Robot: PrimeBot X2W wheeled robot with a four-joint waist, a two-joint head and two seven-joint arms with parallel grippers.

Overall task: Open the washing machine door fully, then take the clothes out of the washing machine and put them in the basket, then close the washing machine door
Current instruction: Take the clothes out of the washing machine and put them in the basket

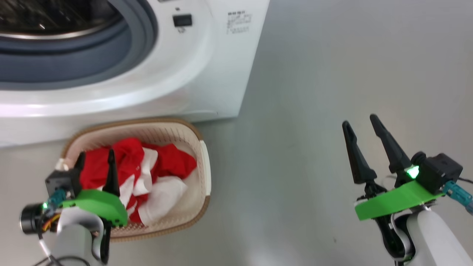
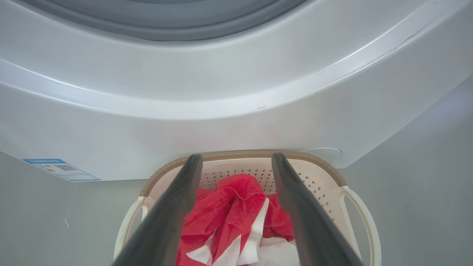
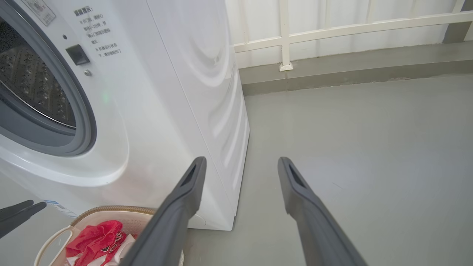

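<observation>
The white washing machine point(image 1: 207, 74) stands at the upper left with its grey drum seal point(image 1: 140, 44) uncovered. Its door is out of view. The cream basket point(image 1: 147, 121) sits on the floor against the machine's front. The red and white clothes point(image 1: 166, 162) lie inside it, also seen in the left wrist view point(image 2: 229, 199). My left gripper point(image 1: 95, 154) hangs open just above the clothes, holding nothing. My right gripper point(image 1: 359, 122) is open and empty over bare floor, well to the right of the basket. The drum point(image 3: 33, 77) looks dark; no clothes show in it.
Grey floor point(image 1: 314, 92) stretches right of the machine. A white railing and a low ledge point(image 3: 332, 62) run behind it. A blue label sticker point(image 2: 61, 169) is on the machine's lower front.
</observation>
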